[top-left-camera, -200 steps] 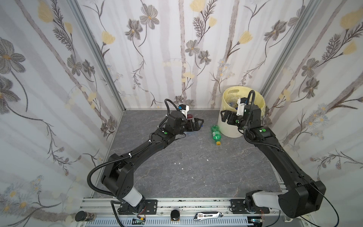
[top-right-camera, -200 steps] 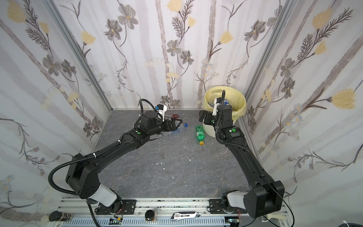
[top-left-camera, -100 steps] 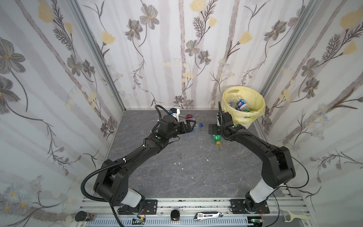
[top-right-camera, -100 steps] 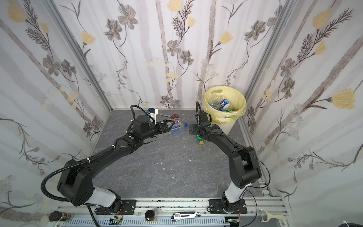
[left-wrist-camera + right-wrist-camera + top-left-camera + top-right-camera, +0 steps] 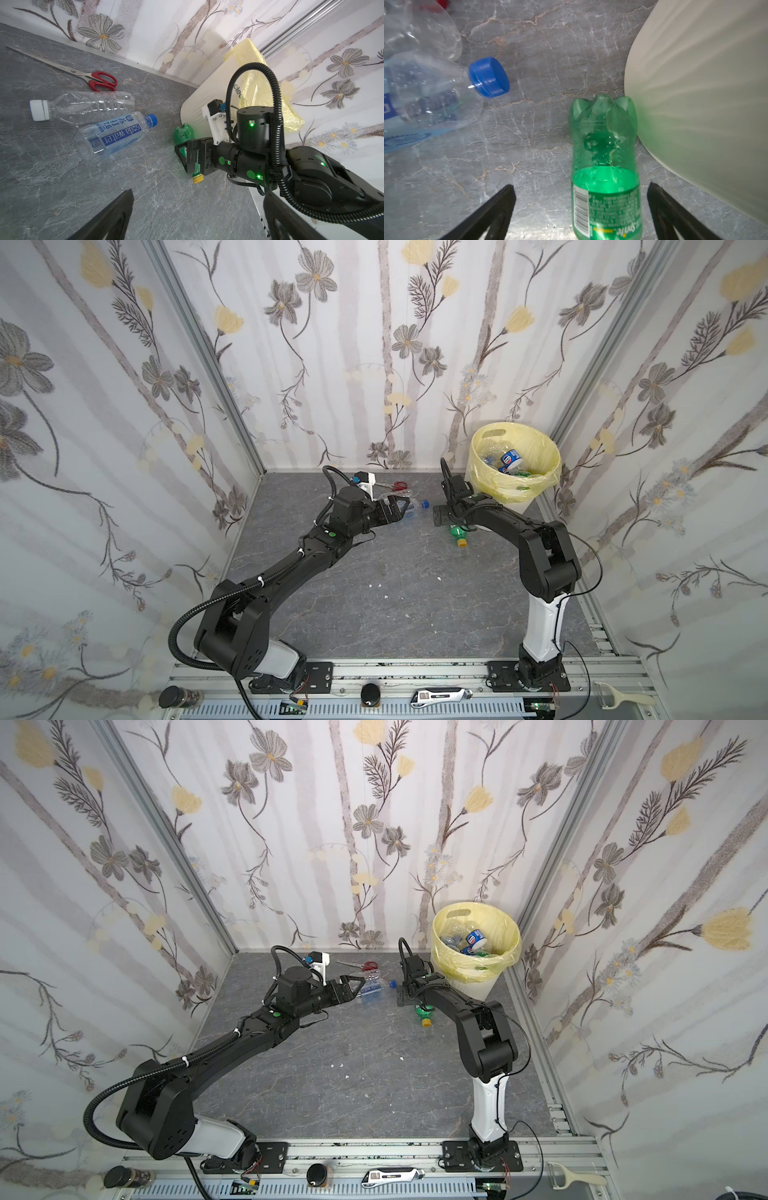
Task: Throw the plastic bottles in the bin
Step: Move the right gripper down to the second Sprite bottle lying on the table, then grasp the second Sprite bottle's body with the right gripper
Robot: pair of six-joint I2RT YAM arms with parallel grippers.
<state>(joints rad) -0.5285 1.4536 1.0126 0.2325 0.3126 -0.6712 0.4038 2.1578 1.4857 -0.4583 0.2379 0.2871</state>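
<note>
A green bottle (image 5: 605,158) with a yellow cap (image 5: 462,543) lies on the floor, its base against the bin (image 5: 695,93). My right gripper (image 5: 581,186) is open and low over it, one finger on each side, not gripping. A clear blue-capped bottle (image 5: 116,135) and a clear white-capped bottle (image 5: 87,107) lie left of it. My left gripper (image 5: 197,195) is open and empty, pointing at them (image 5: 415,506). The bin (image 5: 523,506), lined with a yellow bag, holds several bottles (image 5: 509,458). In the other top view: green bottle (image 5: 423,1014), left gripper (image 5: 357,984), right gripper (image 5: 405,996).
Red-handled scissors (image 5: 101,81) lie by the back wall behind the clear bottles (image 5: 399,486). The bin stands in the back right corner, close to my right arm. Small white scraps (image 5: 376,585) dot the middle floor. A cutter (image 5: 440,697) lies on the front rail.
My right arm came down from the bin's rim to the floor and now straddles the green bottle. My left arm pulled back a little from the clear bottles. Both grippers stayed open.
</note>
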